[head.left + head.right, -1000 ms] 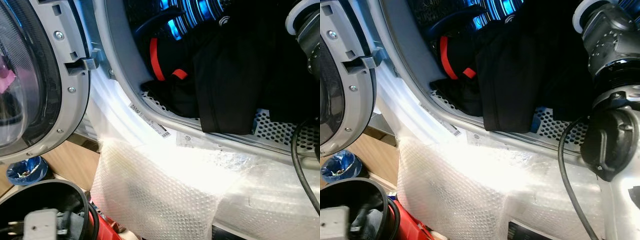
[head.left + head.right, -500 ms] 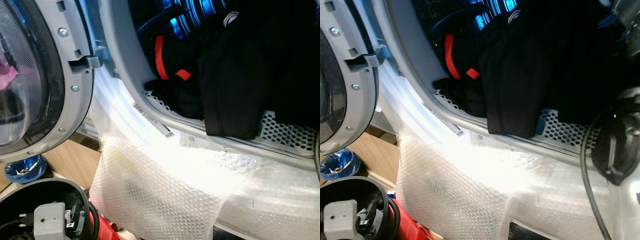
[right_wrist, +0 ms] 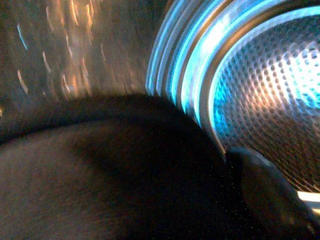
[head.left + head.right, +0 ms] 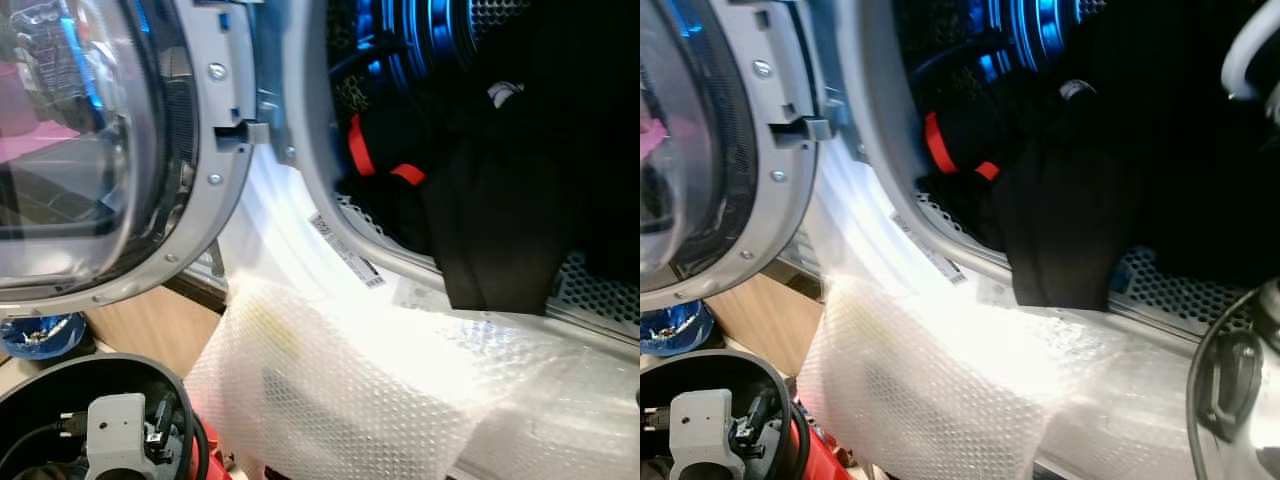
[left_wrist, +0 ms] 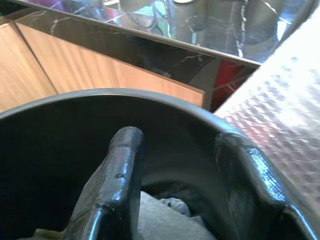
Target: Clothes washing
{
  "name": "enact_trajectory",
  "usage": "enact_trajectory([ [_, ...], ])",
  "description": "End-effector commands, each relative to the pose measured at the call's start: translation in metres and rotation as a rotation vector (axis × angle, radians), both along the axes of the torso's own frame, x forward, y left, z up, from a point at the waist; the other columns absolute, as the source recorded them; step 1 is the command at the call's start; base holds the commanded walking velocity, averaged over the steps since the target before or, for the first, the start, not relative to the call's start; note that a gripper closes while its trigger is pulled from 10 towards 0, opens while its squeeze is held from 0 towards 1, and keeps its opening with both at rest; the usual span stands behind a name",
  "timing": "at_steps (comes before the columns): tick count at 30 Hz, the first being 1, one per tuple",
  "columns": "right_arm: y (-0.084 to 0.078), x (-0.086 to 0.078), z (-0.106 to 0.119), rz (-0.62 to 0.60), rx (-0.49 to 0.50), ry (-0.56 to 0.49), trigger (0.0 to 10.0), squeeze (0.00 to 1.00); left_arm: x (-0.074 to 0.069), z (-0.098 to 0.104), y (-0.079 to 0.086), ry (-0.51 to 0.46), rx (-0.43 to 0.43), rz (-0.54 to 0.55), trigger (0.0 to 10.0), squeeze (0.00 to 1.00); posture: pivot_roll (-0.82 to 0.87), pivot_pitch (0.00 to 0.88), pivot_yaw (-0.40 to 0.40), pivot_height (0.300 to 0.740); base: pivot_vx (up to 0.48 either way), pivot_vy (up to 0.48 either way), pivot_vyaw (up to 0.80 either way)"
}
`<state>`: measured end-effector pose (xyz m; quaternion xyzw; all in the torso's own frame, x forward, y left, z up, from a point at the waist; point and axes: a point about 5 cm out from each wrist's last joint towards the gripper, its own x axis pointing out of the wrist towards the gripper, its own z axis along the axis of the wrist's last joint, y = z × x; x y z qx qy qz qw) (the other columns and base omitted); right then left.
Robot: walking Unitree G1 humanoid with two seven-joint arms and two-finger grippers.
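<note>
The black garment [image 4: 500, 200] was draped over the lip of the washer drum [image 3: 260, 95], almost all inside with only its end hanging over the rim, with a red-trimmed piece [image 4: 950, 150] already tucked deeper inside. The right gripper [image 3: 235, 200] was up at the drum mouth buried in dark cloth, and I honestly couldn't tell if it was clamped or let go. The left gripper [image 5: 175, 175] sat spread apart and empty inside the black basket [image 5: 60, 130]. Best bet, I reckoned, was pushing the dangling part well past the rim (so the door [image 4: 110, 160] wouldn't pinch it).
</note>
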<state>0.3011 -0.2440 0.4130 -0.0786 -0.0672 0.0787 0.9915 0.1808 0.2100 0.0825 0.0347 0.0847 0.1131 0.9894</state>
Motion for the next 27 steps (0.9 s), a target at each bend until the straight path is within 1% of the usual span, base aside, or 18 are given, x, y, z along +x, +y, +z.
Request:
enact_trajectory([
  [1, -0.019, -0.006, -0.003, -0.147, -0.124, -0.030, 10.0, 0.00, 0.000, -0.004, -0.004, 0.016, -0.002, -0.017, 10.0, 0.00, -0.08, 0.078, 0.012, 0.740, 0.000, 0.000, 0.00],
  [3, -0.023, -0.007, -0.004, -0.190, -0.153, -0.037, 10.0, 0.00, 0.000, -0.004, -0.004, 0.016, -0.003, -0.019, 10.0, 0.00, -0.08, 0.078, 0.012, 0.740, 0.000, 0.000, 0.00],
  [5, -0.029, -0.008, -0.004, -0.271, -0.218, -0.071, 10.0, 0.00, 0.000, -0.005, -0.005, 0.015, -0.005, -0.021, 10.0, 0.00, -0.08, 0.080, 0.012, 0.740, 0.000, 0.000, 0.00],
  [7, -0.034, -0.002, -0.007, -0.343, -0.259, -0.100, 10.0, 0.00, 0.002, -0.005, -0.007, 0.014, -0.003, -0.030, 10.0, 0.00, -0.08, 0.082, 0.009, 0.740, 0.000, 0.000, 0.00],
  [9, -0.028, 0.005, -0.009, -0.316, -0.225, -0.102, 10.0, 0.00, 0.003, -0.005, -0.007, 0.012, -0.003, -0.031, 10.0, 0.00, -0.08, 0.085, 0.010, 0.740, 0.000, 0.000, 0.00],
  [10, -0.017, 0.016, -0.014, -0.291, -0.138, -0.103, 10.0, 0.00, 0.004, -0.005, -0.007, 0.010, -0.003, -0.032, 10.0, 0.00, -0.08, 0.084, 0.010, 0.740, 0.000, 0.000, 0.00],
  [11, -0.017, 0.016, -0.014, -0.291, -0.138, -0.103, 10.0, 0.00, 0.004, -0.005, -0.007, 0.010, -0.003, -0.032, 10.0, 0.00, -0.08, 0.084, 0.010, 0.740, 0.000, 0.000, 0.00],
  [12, -0.008, 0.024, -0.017, -0.294, -0.080, -0.103, 10.0, 0.00, 0.005, -0.005, -0.007, 0.008, -0.002, -0.032, 10.0, 0.00, -0.07, 0.083, 0.005, 0.740, 0.000, 0.000, 0.00],
  [14, 0.002, 0.031, -0.020, -0.306, 0.029, -0.103, 10.0, 0.00, 0.006, -0.004, -0.006, 0.002, 0.001, -0.028, 10.0, 0.00, -0.07, 0.083, 0.005, 0.740, 0.000, 0.000, 0.00],
  [15, 0.020, 0.035, -0.025, -0.269, 0.196, -0.096, 10.0, 0.00, 0.006, -0.003, -0.005, -0.002, 0.005, -0.021, 10.0, 0.00, -0.06, 0.082, -0.003, 0.740, 0.000, 0.000, 0.00],
  [16, 0.024, 0.035, -0.027, -0.259, 0.231, -0.095, 10.0, 0.00, 0.006, -0.003, -0.005, -0.002, 0.006, -0.020, 10.0, 0.00, -0.06, 0.082, -0.003, 0.740, 0.000, 0.000, 0.00],
  [17, 0.035, 0.035, -0.029, -0.229, 0.234, -0.094, 10.0, 0.00, 0.006, -0.003, -0.004, -0.003, 0.006, -0.016, 10.0, 0.00, -0.06, 0.078, -0.005, 0.740, 0.000, 0.000, 0.00],
  [20, 0.058, 0.033, -0.035, -0.177, 0.184, -0.077, 10.0, 0.00, 0.005, -0.003, -0.004, -0.005, 0.005, -0.008, 10.0, 0.00, -0.06, 0.077, -0.006, 0.740, 0.000, 0.000, 0.00],
  [21, 0.060, 0.029, -0.032, -0.227, 0.033, -0.134, 10.0, 0.00, 0.005, -0.003, -0.005, -0.007, 0.001, -0.006, 10.0, 0.00, -0.06, 0.076, -0.009, 0.740, 0.000, 0.000, 0.00],
  [23, 0.057, 0.025, -0.028, -0.255, -0.082, -0.186, 10.0, 0.00, 0.006, -0.004, -0.006, -0.009, -0.002, -0.009, 10.0, 0.00, -0.07, 0.078, -0.009, 0.740, 0.000, 0.000, 0.00],
  [24, 0.053, 0.025, -0.027, -0.266, -0.072, -0.185, 10.0, 0.00, 0.006, -0.004, -0.007, -0.009, -0.002, -0.010, 10.0, 0.00, -0.07, 0.078, -0.009, 0.740, 0.000, 0.000, 0.00],
  [25, 0.042, 0.021, -0.022, -0.273, -0.060, -0.189, 10.0, 0.00, 0.006, -0.004, -0.008, -0.010, -0.003, -0.012, 10.0, 0.00, -0.07, 0.079, -0.012, 0.740, 0.000, 0.000, 0.00],
  [27, 0.039, 0.015, -0.019, -0.247, -0.069, -0.186, 10.0, 0.00, 0.007, -0.004, -0.008, -0.011, -0.004, -0.012, 10.0, 0.00, -0.07, 0.081, -0.015, 0.740, 0.000, 0.000, 0.00],
])
